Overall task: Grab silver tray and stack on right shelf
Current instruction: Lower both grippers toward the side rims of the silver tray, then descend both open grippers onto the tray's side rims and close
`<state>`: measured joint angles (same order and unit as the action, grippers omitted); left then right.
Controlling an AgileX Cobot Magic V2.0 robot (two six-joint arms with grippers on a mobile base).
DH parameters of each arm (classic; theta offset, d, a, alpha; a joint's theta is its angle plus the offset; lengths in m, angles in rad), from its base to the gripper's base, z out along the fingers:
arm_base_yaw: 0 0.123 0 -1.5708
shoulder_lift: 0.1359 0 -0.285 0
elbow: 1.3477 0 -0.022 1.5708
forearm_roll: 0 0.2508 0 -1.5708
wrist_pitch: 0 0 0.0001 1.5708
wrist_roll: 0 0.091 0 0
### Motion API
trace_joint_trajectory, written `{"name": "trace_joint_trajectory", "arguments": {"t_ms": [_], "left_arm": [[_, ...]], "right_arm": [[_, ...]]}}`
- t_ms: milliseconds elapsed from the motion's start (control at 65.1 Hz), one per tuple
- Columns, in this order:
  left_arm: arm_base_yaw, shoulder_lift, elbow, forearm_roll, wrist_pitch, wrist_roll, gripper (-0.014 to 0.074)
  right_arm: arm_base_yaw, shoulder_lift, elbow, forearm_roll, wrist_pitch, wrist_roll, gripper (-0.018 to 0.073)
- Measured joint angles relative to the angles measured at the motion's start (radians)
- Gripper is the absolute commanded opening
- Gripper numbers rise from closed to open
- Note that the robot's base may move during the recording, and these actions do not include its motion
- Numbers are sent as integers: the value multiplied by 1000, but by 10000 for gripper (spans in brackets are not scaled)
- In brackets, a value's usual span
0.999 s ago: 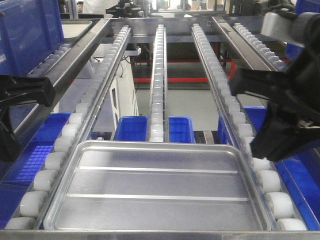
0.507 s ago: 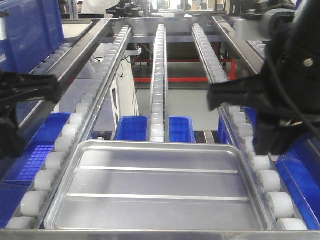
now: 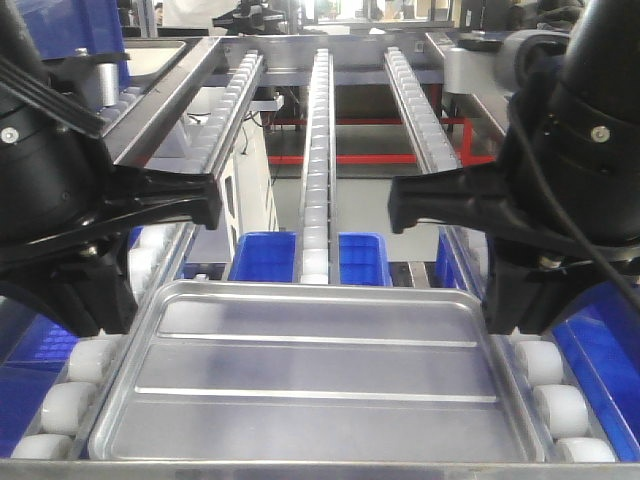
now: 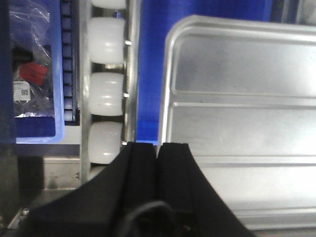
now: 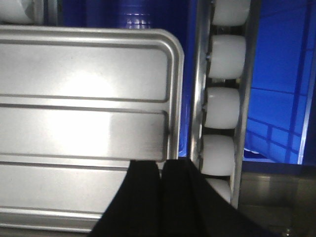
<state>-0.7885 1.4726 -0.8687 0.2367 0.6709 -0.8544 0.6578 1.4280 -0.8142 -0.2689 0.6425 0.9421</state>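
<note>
The silver tray (image 3: pixel 310 370) lies flat at the near end of the middle roller lane, its two ridges running across, just behind the steel front bar (image 3: pixel 320 470). Roller rails (image 3: pixel 318 150) slope away behind it. My left arm (image 3: pixel 60 190) hangs over the tray's left side and my right arm (image 3: pixel 570 200) over its right side. In the left wrist view my left gripper (image 4: pixel 158 144) is shut, tips at the tray's (image 4: pixel 237 98) left rim. In the right wrist view my right gripper (image 5: pixel 160 162) is shut, tips at the tray's (image 5: pixel 84 98) right rim. I cannot tell whether either touches it.
White rollers flank the tray on both sides (image 4: pixel 106 94) (image 5: pixel 224 108). Blue bins (image 3: pixel 265 255) sit on the level below. One bin at the left holds bagged parts (image 4: pixel 32 74). A neighbouring lane (image 3: pixel 150 55) runs along the far left.
Both arms have swung inward from the outer sides and now loom over the tray's left and right edges. The tray has not moved.
</note>
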Motion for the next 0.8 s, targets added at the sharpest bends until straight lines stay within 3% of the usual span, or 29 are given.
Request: {"name": "trace_joint_trajectory", "arguments": {"t_ms": [430,799], "left_arm": [[-4,65,-33,16,9,5,-91],[-4,65,-35,19,3,6,-91]], "right_arm": [[-21,2,2,11,-1,-40,73],[-21,15,59,2,-94,-40,73]]}}
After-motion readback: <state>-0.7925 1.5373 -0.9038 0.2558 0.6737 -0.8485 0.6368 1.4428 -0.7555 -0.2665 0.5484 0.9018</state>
